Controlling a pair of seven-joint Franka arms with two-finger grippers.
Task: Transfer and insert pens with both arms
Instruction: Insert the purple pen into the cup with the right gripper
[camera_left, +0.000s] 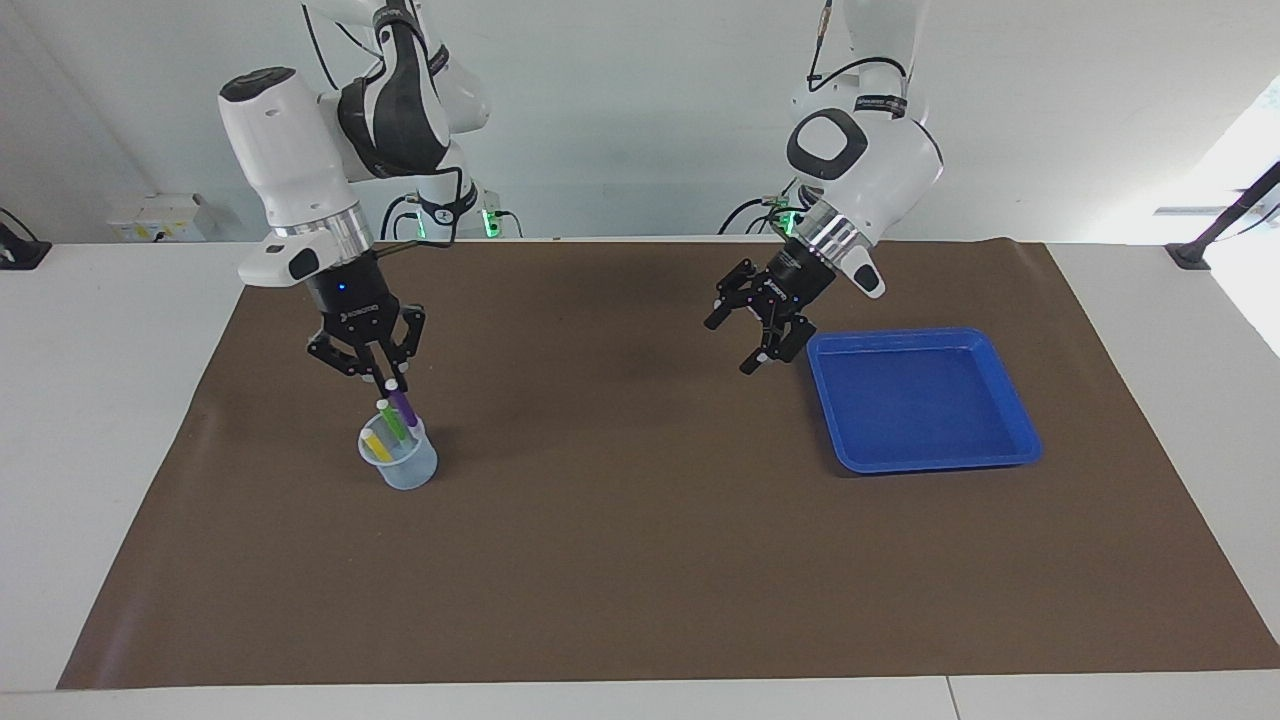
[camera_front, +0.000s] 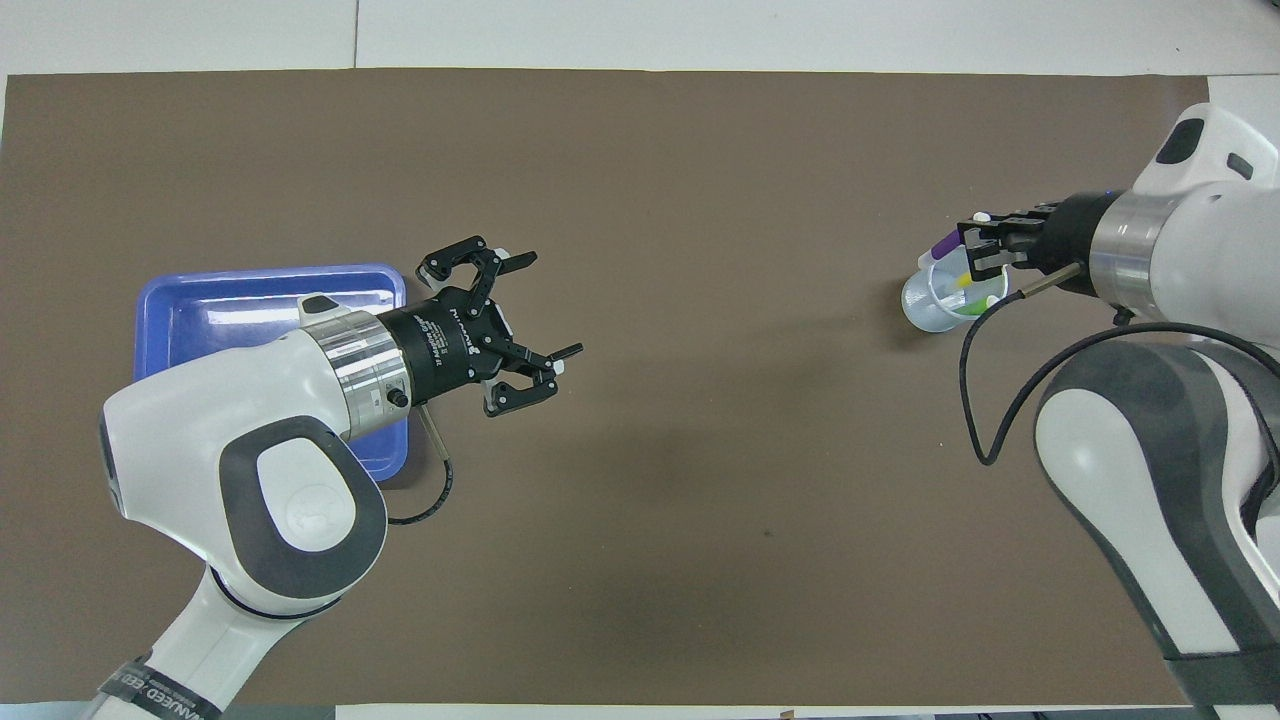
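A clear cup stands on the brown mat toward the right arm's end of the table. A green pen and a yellow pen lean inside it. My right gripper hangs just over the cup, shut on the purple pen. That pen points steeply down, and its lower end is at the cup's mouth. My left gripper is open and holds nothing, hovering over the mat beside the blue tray.
The blue tray lies toward the left arm's end of the table, with nothing showing in it. The brown mat covers most of the white table. A black cable loops from the right wrist.
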